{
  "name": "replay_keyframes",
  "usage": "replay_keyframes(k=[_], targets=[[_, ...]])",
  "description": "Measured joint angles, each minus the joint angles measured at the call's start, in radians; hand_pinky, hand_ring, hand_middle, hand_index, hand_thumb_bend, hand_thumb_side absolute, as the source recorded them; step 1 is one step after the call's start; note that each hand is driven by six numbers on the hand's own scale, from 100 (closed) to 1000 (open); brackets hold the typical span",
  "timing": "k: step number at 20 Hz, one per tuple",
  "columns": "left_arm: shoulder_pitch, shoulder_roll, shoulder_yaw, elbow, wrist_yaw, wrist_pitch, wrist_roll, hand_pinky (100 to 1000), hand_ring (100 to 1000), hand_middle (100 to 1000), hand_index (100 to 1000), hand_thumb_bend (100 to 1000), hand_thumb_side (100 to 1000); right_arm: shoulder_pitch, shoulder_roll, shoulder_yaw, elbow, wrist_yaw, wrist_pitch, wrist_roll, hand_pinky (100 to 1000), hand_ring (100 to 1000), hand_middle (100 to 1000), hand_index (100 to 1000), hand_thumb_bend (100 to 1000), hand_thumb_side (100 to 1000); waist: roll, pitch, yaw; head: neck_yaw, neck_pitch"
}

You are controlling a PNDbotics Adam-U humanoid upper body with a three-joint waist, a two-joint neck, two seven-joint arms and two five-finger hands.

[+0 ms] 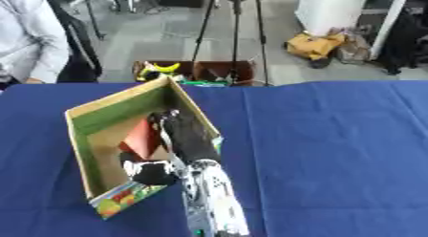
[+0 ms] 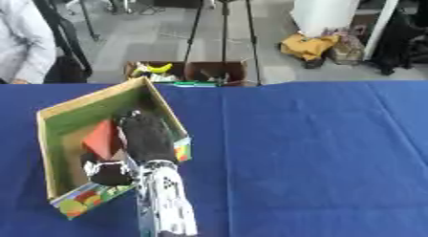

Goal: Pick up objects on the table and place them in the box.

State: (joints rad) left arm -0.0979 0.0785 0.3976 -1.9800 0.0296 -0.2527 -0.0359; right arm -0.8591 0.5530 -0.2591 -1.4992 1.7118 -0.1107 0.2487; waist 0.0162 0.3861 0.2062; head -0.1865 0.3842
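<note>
one hand [image 1: 186, 135] reaching into cardboard box [image 1: 88, 140], fingers closed around red object [image 1: 140, 138], blue table [image 1: 334, 150]

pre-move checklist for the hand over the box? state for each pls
1. Hand over the box opening: ok.
2. Red object in the hand, between thumb and fingers: ok.
3. Red object released from the fingers: not yet.
4. Dark object at the box's near end, clear of the arm: cannot tell.
5. Box flat on the blue table, not tipped: ok.
6. Other hand out of the way: ok, not in view.
</note>
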Motion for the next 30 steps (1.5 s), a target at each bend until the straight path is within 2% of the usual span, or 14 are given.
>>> replay_keyframes(k=[3,7,9,10,13,17,18,24,27,30], targets=[[0.000,0.000,0.000,0.000,-0.001,0.000,0.000,329,580,671,899,584,869,-0.001,0.000,0.000,0.000,-0.008,0.005,0.008,617,609,403,582,100,440,0.000,0.000,0.000,0.000,0.000],[0.000,0.000,0.000,0.000,-0.003,-0.001,0.000,330,580,671,899,584,869,-0.004,0.000,0.001,0.000,-0.013,0.008,0.034,636,640,449,627,100,503,0.000,0.000,0.004,-0.001,0.000],[0.000,0.000,0.000,0.000,-0.004,-0.001,0.000,330,580,671,899,584,870,-0.007,0.000,0.001,0.000,-0.019,0.011,0.051,650,673,487,659,100,545,0.000,0.000,0.006,-0.002,0.000],[0.000,0.000,0.000,0.000,-0.004,-0.001,0.000,330,580,671,899,584,870,-0.010,0.000,0.001,0.000,-0.022,0.012,0.061,669,709,533,688,100,594,-0.001,0.000,0.007,-0.004,-0.002],[0.000,0.000,0.000,0.000,-0.004,-0.001,0.001,330,580,671,899,584,869,-0.014,0.000,0.001,-0.001,-0.025,0.012,0.094,683,729,565,702,100,617,-0.003,0.000,0.012,-0.009,-0.008],[0.000,0.000,0.000,0.000,-0.004,-0.002,0.002,330,580,670,899,584,869,-0.029,0.001,0.001,-0.005,-0.024,0.012,0.132,720,786,664,743,122,672,-0.007,0.000,0.016,-0.011,-0.013],[0.000,0.000,0.000,0.000,-0.004,-0.002,0.002,330,580,668,899,584,869,-0.033,0.002,0.000,-0.005,-0.023,0.011,0.141,739,820,732,764,160,716,-0.007,0.000,0.016,-0.011,-0.016],[0.000,0.000,0.000,0.000,-0.004,-0.003,0.003,330,580,667,899,585,869,-0.050,0.004,0.000,-0.006,-0.008,0.000,0.172,776,883,797,806,318,845,-0.007,0.000,0.016,-0.016,-0.018],[0.000,0.000,0.000,0.000,-0.004,-0.003,0.003,331,580,667,899,585,869,-0.056,0.004,0.000,-0.007,-0.007,-0.012,0.168,810,922,815,848,531,989,-0.007,0.000,0.016,-0.017,-0.020],[0.000,0.000,0.000,0.000,-0.004,-0.003,0.003,331,580,666,899,586,870,-0.056,0.004,0.000,-0.019,0.004,-0.029,0.153,851,945,828,874,561,1000,-0.008,-0.001,0.018,-0.017,-0.021]])
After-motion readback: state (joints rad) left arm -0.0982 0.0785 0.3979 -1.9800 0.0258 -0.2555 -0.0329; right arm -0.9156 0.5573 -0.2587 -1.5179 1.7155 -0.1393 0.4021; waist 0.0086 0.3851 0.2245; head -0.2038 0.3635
